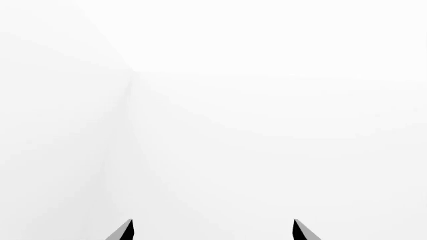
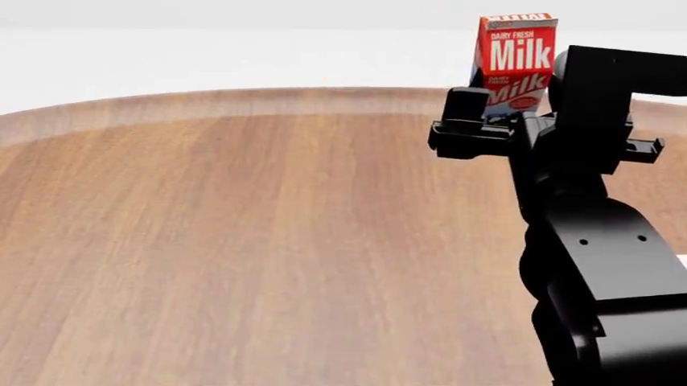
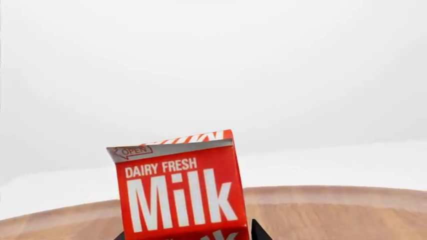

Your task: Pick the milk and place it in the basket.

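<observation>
The milk (image 2: 517, 56) is a red gable-top carton with white "Milk" lettering. It is held up in the air at the right of the head view, above the wooden table (image 2: 247, 241). My right gripper (image 2: 516, 121) is shut on the carton's lower part. In the right wrist view the milk (image 3: 177, 192) fills the lower middle, slightly tilted, with a dark fingertip (image 3: 259, 233) at its side. My left gripper (image 1: 213, 231) is open and empty, facing blank white; it is out of the head view. The basket is mostly out of view, with a white sliver at the right edge of the head view.
The round wooden table's far edge (image 2: 269, 100) curves across the head view, with a white floor and wall behind. My black right arm (image 2: 601, 273) fills the right side of that view.
</observation>
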Robot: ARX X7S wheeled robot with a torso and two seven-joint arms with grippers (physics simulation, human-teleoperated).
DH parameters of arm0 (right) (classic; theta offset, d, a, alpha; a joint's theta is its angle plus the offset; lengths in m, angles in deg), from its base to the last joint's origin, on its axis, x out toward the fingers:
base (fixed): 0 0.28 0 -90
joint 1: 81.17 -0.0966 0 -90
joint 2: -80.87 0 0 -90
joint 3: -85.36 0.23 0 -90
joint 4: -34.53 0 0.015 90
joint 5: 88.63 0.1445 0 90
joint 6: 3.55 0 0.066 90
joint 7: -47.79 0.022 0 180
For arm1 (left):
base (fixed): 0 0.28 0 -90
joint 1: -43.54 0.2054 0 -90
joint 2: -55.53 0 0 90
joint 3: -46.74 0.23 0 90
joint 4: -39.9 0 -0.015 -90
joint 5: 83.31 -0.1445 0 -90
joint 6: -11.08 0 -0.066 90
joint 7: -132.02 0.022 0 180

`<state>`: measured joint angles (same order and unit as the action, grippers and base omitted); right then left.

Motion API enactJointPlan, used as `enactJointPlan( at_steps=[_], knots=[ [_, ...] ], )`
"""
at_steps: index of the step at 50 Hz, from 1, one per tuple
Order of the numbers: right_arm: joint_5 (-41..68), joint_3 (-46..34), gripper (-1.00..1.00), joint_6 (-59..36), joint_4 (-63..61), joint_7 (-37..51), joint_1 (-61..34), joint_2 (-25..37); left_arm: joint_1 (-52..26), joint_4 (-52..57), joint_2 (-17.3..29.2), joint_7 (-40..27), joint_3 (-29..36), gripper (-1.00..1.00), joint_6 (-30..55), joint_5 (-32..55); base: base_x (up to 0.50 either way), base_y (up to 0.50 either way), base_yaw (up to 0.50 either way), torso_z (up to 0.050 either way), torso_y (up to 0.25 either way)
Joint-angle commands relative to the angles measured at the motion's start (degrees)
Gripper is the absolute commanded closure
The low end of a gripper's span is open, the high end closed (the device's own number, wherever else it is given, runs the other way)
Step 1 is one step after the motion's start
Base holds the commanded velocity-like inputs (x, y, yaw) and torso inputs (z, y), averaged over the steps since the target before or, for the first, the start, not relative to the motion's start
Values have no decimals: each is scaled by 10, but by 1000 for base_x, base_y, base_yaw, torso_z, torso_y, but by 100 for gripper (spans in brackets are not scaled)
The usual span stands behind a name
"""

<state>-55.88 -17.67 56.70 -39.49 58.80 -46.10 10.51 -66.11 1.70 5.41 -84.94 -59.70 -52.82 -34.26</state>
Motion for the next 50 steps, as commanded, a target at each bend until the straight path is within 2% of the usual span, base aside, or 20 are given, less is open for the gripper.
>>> enactJointPlan(
  at_steps=[1,7,9,10,14,28,50],
  knots=[
    [6,32,100,-66,-59,-15,-68,14,8,3,-9,16,-17,-100,4,-16,0,0,0,0,0],
    [46,32,100,-156,-127,-39,-139,66,19,0,-12,21,-18,-100,-3,-23,0,0,0,0,2],
    [46,32,100,-156,-127,-38,-139,66,19,0,-12,21,-18,-100,-4,-23,0,0,0,0,5],
    [51,34,100,-180,-142,-45,-178,89,21,-1,-9,20,-25,-100,-4,-20,0,0,0,0,0],
    [64,39,100,-210,-142,-63,-231,115,25,0,-8,19,-30,-100,-5,-18,0,0,0,0,0],
    [94,50,100,-284,-160,-107,-326,201,25,0,-6,15,-34,-100,-6,-12,0,0,0,1,1],
    [143,96,100,-388,-211,-99,-349,300,27,-1,-5,13,-31,-100,-10,-13,0,0,0,0,1]
  ],
)
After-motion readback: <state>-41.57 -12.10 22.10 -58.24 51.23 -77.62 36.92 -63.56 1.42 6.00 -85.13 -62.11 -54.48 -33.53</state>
